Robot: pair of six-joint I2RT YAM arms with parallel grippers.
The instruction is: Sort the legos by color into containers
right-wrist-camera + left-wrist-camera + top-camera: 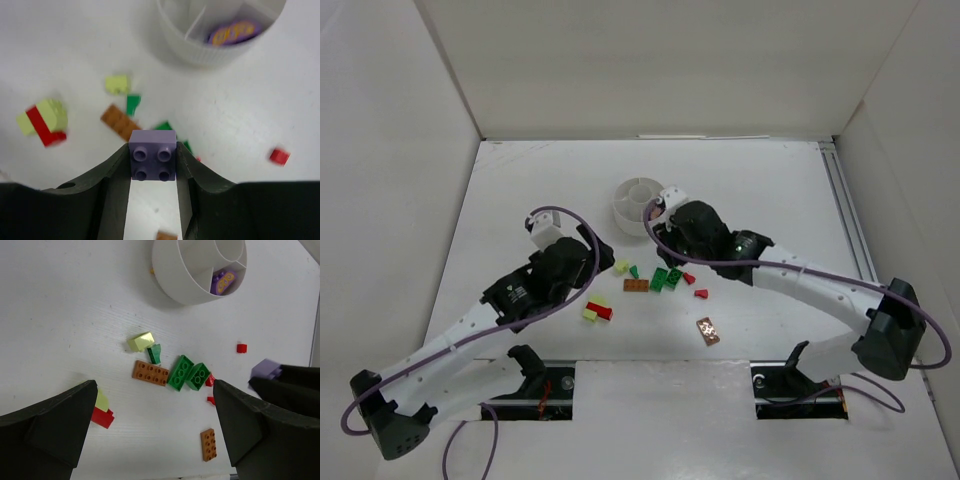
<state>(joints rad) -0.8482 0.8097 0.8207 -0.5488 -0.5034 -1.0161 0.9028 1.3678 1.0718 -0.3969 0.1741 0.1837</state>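
My right gripper [152, 157] is shut on a light purple brick [152, 154], held above the table near the white divided dish [638, 205]; the same brick shows in the left wrist view [265, 370]. One dish compartment holds a purple piece [236, 32]. My left gripper [155, 425] is open and empty above the loose bricks. On the table lie two green bricks [189, 374], an orange-brown plate [150, 372], a second orange-brown brick [208, 444], a pale yellow-green brick [141, 341], a small dark green piece [154, 353] and red bricks [102, 417].
A small red brick [242, 348] lies apart to the right. White walls enclose the table on three sides. A metal rail [848, 220] runs along the right edge. Both arm bases sit at the near edge.
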